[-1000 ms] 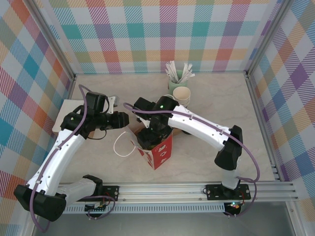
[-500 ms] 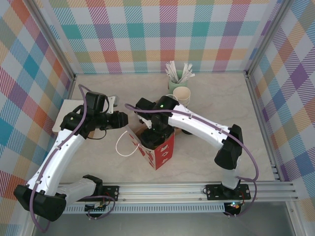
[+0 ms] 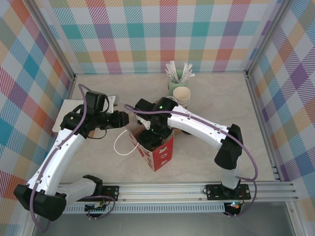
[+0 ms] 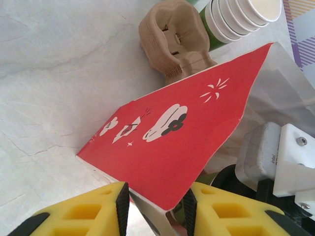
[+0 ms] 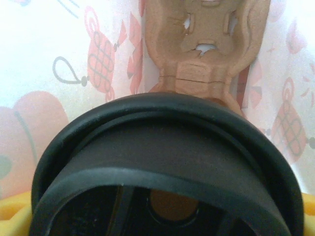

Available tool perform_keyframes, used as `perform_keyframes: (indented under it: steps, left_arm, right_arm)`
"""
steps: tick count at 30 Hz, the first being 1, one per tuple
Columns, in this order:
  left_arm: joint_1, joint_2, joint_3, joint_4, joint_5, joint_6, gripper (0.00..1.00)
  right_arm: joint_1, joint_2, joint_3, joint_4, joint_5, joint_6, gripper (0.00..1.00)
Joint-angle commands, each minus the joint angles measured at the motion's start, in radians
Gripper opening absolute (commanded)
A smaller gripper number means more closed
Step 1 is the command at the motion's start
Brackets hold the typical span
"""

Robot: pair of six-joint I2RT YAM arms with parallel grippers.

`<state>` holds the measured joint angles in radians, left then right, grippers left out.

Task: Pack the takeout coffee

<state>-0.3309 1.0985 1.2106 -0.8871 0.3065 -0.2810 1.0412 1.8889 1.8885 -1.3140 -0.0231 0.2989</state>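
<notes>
Since half a second ago the red paper bag (image 3: 156,150) has slid slightly leftward, just below the centre of the top view; the right gripper (image 3: 153,136) reaches into its mouth. Low in the right wrist view, that gripper's yellow fingers (image 5: 11,211) clasp the takeout coffee (image 5: 167,162); its black lid faces us, and its long axis runs away into the bag toward the brown pulp carrier (image 5: 206,44) at the top. Our left gripper (image 4: 155,214) stands part-open with the bag's rim between its fingers; whether it pinches we cannot tell.
</notes>
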Motion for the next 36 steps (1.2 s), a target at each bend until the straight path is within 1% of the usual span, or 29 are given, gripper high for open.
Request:
perform_keyframes:
  steps: [1, 7, 14, 36]
  left_arm:
    - [0.010, 0.007, 0.001, 0.005, 0.017, -0.007, 0.36]
    - [0.010, 0.008, -0.006, 0.004, 0.004, -0.007, 0.36]
    - [0.010, 0.015, -0.008, -0.004, -0.043, -0.015, 0.36]
    - [0.010, 0.037, -0.002, 0.004, -0.045, -0.020, 0.37]
  right_arm:
    - [-0.003, 0.003, -0.016, -0.016, 0.035, 0.011, 0.85]
    - [-0.003, 0.001, -0.057, 0.015, 0.049, 0.002, 0.85]
    - [-0.003, -0.029, -0.113, 0.056, 0.042, -0.022, 0.86]
    - [-0.003, -0.023, -0.198, 0.112, 0.050, -0.046, 0.86]
